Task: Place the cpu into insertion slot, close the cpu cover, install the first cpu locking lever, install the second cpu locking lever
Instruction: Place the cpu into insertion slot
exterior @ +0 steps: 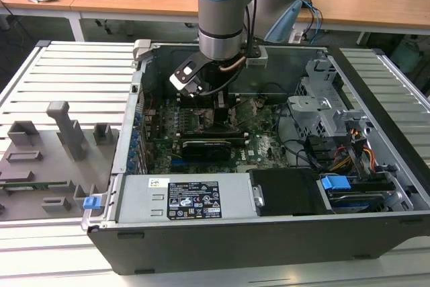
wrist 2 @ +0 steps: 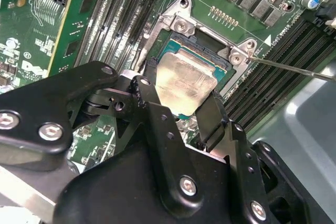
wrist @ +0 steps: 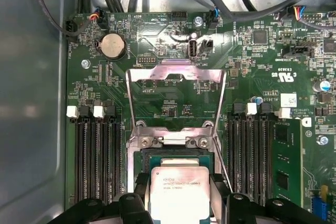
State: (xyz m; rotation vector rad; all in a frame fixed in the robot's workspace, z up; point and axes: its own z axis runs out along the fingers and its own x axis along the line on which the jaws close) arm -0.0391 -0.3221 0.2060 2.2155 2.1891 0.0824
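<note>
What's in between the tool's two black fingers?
The cpu, a flat silvery square, sits gripped between the tool's fingers, right over the insertion slot. The second wrist view shows it.

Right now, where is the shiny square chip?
In both wrist views, the cpu is held in the gripper, right over the insertion slot; the cpu cover stands open beside it.
</note>
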